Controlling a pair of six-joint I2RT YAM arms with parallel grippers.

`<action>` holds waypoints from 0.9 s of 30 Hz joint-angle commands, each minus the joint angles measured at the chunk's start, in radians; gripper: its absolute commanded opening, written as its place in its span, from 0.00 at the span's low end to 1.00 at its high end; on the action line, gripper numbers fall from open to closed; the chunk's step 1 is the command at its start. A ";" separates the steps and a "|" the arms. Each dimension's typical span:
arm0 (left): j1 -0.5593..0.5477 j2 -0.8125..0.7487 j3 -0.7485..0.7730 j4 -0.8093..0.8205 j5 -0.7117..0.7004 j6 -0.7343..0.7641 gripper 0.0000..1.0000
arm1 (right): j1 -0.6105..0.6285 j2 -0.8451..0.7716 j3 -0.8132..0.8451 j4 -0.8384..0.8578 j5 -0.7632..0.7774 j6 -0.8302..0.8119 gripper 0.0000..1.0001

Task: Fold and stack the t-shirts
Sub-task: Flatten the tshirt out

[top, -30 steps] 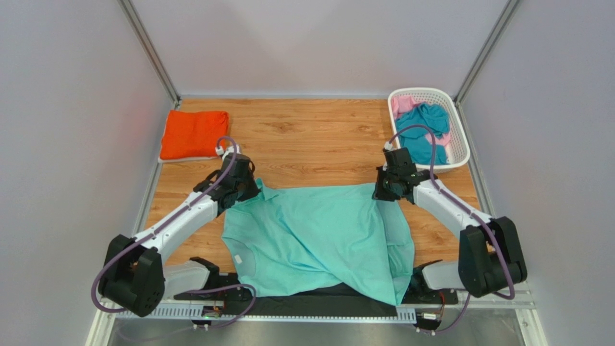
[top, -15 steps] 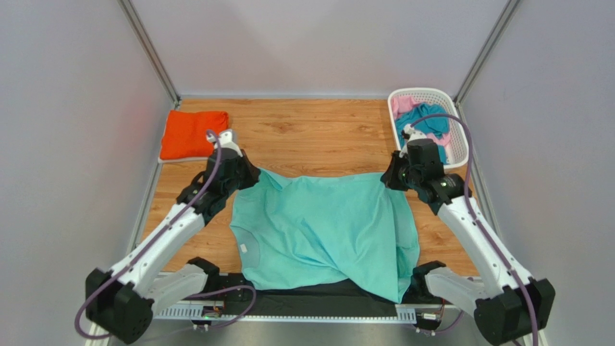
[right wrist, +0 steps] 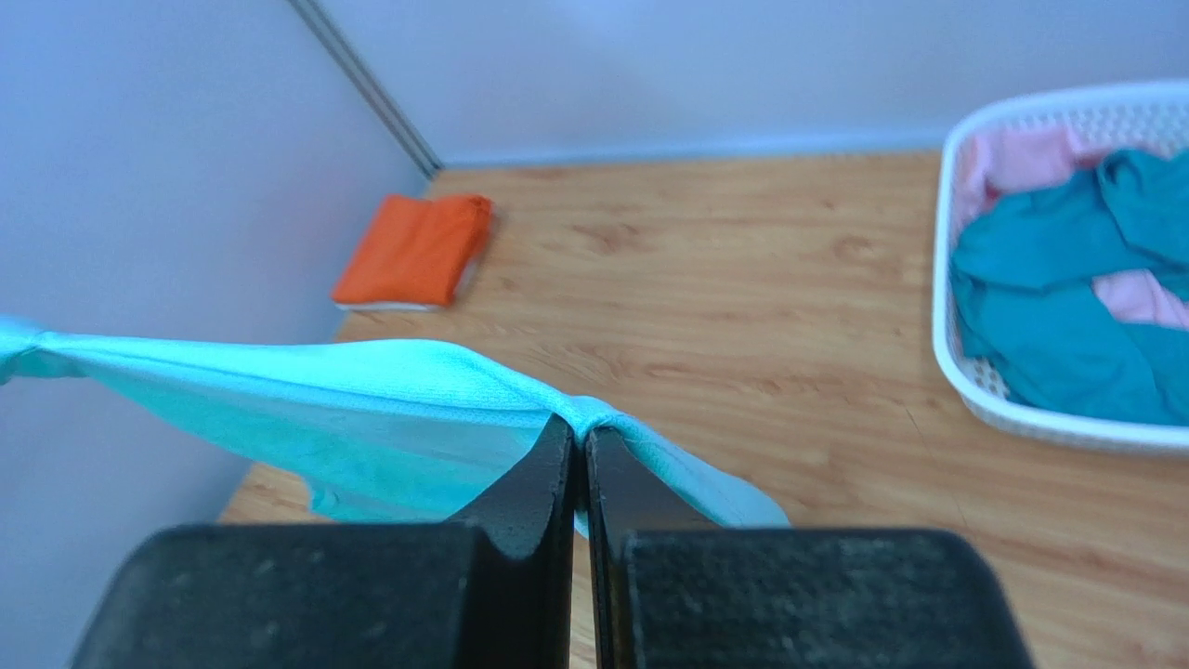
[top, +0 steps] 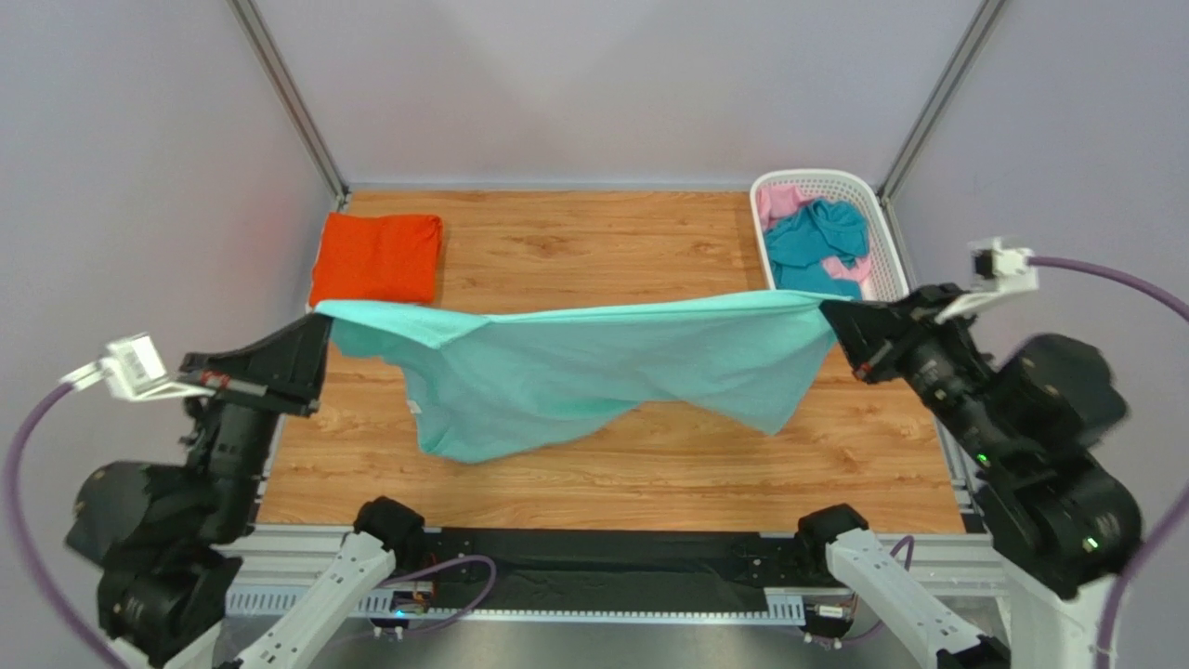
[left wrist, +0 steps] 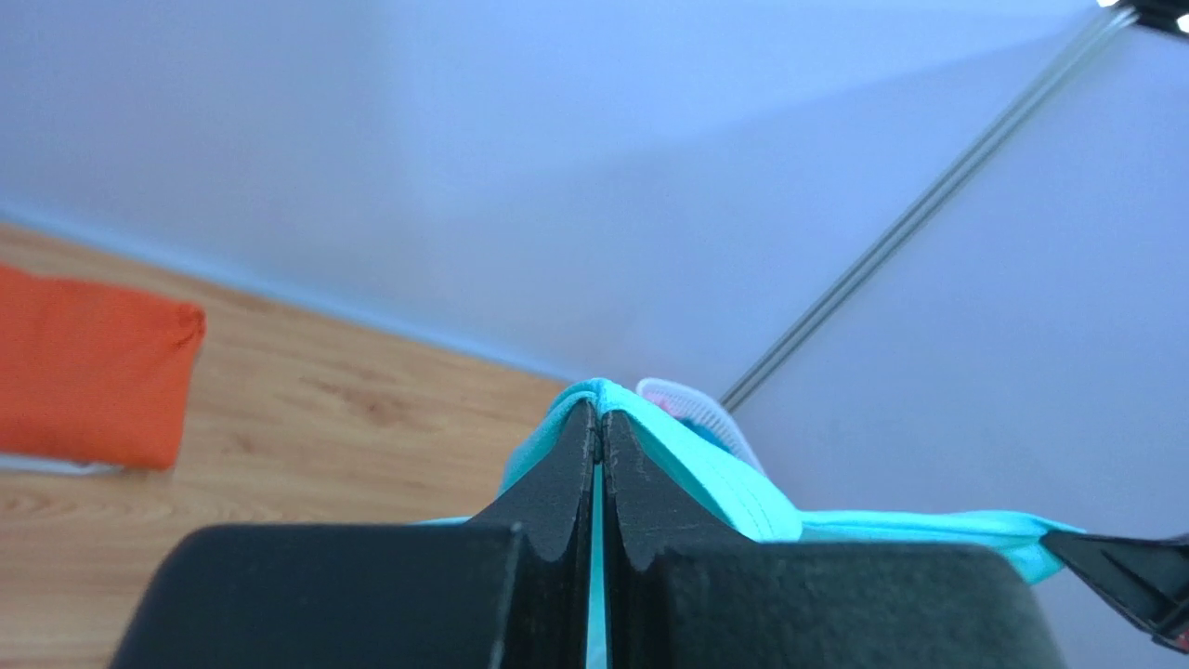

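Wood-grain bench (top: 600,237), pale grey walls on three sides, metal posts in the far corners.

1. Mint-green t-shirt (top: 586,370). Thin soft knit, matte. Held in the air across the middle of the top view. Its upper edge is pulled into a taut line from left to right. The body sags below in loose diagonal folds with an uneven lower edge.

2. My left end effector (top: 324,318). Black fingers pressed together on the shirt's left end. The wrist view shows cloth squeezed out at the tips.

3. My right end effector (top: 826,310). Likewise pinching the shirt's right end, cloth bunched at the tips.

4. Orange t-shirt (top: 377,258). Upper left of the frame, lying on the wood. Folded into a flat, squarish pad. I take it for the base of the stack.

5. White slotted plastic basket (top: 824,176). Upper right of the frame. Holds a crumpled teal t-shirt (top: 810,240) and a pink t-shirt (top: 779,202), both unfolded.

Step in hand, as I judge it: spreading the mint-green shirt in the air, ahead of laying it flat for folding. The task looks early, with one shirt folded.

The next move calls for lowering both ends evenly and keeping the tension. That way the limp cloth lands smooth on the wood instead of in creases.
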 commanded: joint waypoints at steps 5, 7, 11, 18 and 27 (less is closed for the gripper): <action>0.000 -0.033 0.284 -0.143 0.092 0.077 0.00 | -0.003 -0.041 0.328 -0.145 -0.225 -0.010 0.00; 0.002 -0.020 0.365 -0.166 0.123 0.088 0.00 | -0.003 -0.046 0.355 -0.149 -0.266 -0.007 0.00; 0.002 0.036 0.450 -0.204 0.134 0.099 0.00 | -0.003 -0.037 0.376 -0.149 -0.239 -0.007 0.00; 0.002 0.225 0.383 -0.210 -0.047 0.114 0.00 | -0.003 0.061 0.210 -0.078 -0.027 -0.028 0.00; 0.057 0.518 -0.082 0.058 -0.133 0.024 0.00 | -0.042 0.296 -0.226 0.261 0.064 -0.024 0.00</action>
